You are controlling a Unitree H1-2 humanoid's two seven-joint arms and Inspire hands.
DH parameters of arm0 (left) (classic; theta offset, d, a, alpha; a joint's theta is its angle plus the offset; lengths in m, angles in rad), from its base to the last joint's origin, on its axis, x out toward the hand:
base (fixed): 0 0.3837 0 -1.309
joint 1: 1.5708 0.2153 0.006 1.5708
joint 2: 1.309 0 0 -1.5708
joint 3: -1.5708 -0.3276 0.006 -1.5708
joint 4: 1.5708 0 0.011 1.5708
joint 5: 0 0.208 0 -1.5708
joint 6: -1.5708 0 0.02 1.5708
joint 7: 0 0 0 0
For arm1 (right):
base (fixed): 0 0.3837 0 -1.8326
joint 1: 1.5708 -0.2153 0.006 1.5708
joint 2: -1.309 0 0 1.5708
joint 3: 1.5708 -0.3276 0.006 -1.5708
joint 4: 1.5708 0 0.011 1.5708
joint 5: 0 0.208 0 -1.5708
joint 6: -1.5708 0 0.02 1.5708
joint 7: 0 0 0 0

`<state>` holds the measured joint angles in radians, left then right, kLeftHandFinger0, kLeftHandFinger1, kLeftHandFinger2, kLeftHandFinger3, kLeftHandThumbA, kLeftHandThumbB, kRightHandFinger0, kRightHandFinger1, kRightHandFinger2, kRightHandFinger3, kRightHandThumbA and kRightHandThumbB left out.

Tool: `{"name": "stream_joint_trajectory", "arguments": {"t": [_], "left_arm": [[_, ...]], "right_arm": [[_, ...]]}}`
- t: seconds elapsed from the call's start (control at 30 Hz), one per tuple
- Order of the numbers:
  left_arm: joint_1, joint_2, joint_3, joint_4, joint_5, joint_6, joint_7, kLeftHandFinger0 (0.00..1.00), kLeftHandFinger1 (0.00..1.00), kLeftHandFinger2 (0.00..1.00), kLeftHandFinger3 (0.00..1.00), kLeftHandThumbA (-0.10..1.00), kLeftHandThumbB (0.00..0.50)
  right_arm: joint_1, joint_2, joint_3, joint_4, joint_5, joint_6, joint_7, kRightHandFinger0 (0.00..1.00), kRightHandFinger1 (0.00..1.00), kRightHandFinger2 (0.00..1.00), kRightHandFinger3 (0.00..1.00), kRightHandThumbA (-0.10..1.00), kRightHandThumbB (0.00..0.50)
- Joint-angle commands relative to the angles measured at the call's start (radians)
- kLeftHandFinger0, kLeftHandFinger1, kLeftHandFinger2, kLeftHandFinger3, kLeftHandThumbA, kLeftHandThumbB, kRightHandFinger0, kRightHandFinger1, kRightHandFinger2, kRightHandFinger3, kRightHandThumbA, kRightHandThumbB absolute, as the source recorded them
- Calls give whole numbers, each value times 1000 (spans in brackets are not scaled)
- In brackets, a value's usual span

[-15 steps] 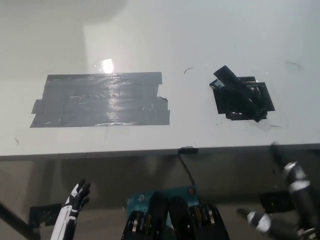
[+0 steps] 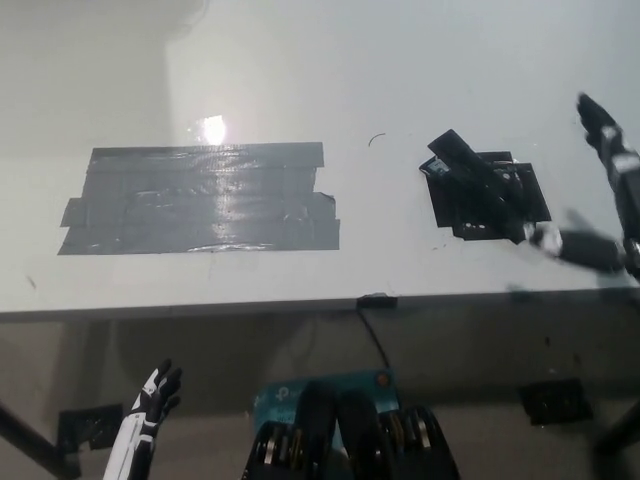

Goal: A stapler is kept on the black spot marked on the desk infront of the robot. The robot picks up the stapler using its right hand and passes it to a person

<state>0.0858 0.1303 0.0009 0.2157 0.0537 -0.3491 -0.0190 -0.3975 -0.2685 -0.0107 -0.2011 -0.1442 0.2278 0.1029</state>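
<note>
A black stapler lies slanted across the small black tape spot at the desk's right. My black right hand hovers over the desk's right edge, just right of the spot, open with fingers spread and slightly blurred; one fingertip reaches near the spot's lower right corner. It holds nothing. My white left hand rests low at the lower left, below the desk edge, fingers apart.
A large grey tape patch covers the left middle of the white desk. A black cable hangs from a clip at the desk's front edge. A glare spot shines above the patch.
My right hand has moved forward above the desk surface to beside the black spot. The stapler and left hand have not moved.
</note>
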Motion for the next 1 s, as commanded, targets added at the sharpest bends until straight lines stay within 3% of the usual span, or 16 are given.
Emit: {"name": "stream_joint_trajectory", "arguments": {"t": [0.0, 0.27, 0.37, 0.53, 0.97], "left_arm": [[-3, 6, 0, -12, 2, -49, -3, 1000, 1000, 1000, 1000, 1000, 500], [2, 3, 0, -11, -3, -51, -6, 1000, 1000, 1000, 1000, 1000, 500], [5, 0, 0, -16, -4, -47, -4, 1000, 1000, 1000, 1000, 1000, 500], [7, 0, -1, -16, -5, -47, -7, 1000, 1000, 1000, 1000, 1000, 500], [11, -6, -2, -24, -18, -27, -14, 1000, 1000, 1000, 1000, 1000, 500]], "right_arm": [[-127, -22, 23, 80, -36, 97, 19, 1000, 1000, 1000, 1000, 1000, 289], [-281, -3, 78, 236, -69, 144, 15, 1000, 1000, 1000, 1000, 1000, 259], [-319, -3, 116, 308, -108, 128, 2, 1000, 1000, 1000, 1000, 1000, 283], [-350, 12, 148, 392, -129, 98, -13, 1000, 1000, 1000, 1000, 1000, 263], [-444, 13, 209, 622, -190, 58, -37, 1000, 1000, 1000, 1000, 1000, 284]]}}
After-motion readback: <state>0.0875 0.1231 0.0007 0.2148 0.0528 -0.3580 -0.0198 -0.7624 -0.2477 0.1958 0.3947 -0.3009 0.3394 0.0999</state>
